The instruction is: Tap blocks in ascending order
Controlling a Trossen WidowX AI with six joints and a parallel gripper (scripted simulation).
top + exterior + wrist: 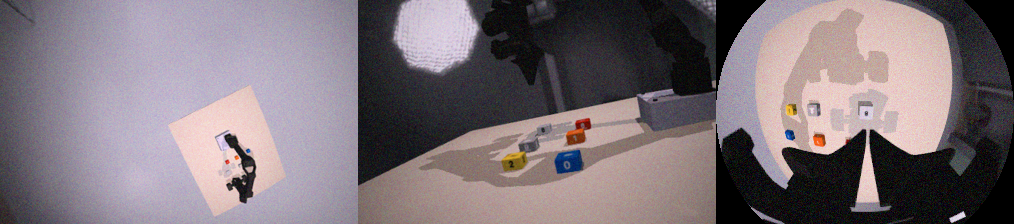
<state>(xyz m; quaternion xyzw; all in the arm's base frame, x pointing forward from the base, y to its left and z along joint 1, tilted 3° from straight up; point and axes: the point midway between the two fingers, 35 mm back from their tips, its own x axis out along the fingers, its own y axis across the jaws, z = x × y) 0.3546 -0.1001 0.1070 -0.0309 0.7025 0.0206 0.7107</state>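
My gripper (532, 82) (867, 132) is shut and empty, in the air above the blocks. In the wrist view the white block (865, 110) (544, 130), which seems to show 8, lies just beyond the fingertips. The grey block (814, 109) (529, 145) has a digit I cannot read clearly. The yellow block (791, 110) (514, 162) shows 2. The blue block (790, 134) (568, 162) (248, 150) shows 0. The orange block (819, 140) (575, 137) (237, 157) shows 1. The red block (583, 124) (227, 162) has an unclear digit and is mostly hidden by a finger in the wrist view.
The light table top (208, 126) (618, 196) bears all the blocks. The arm's grey base box (674, 113) (220, 143) stands at the right in the exterior view. Shadows of the arm fall across the blocks' area.
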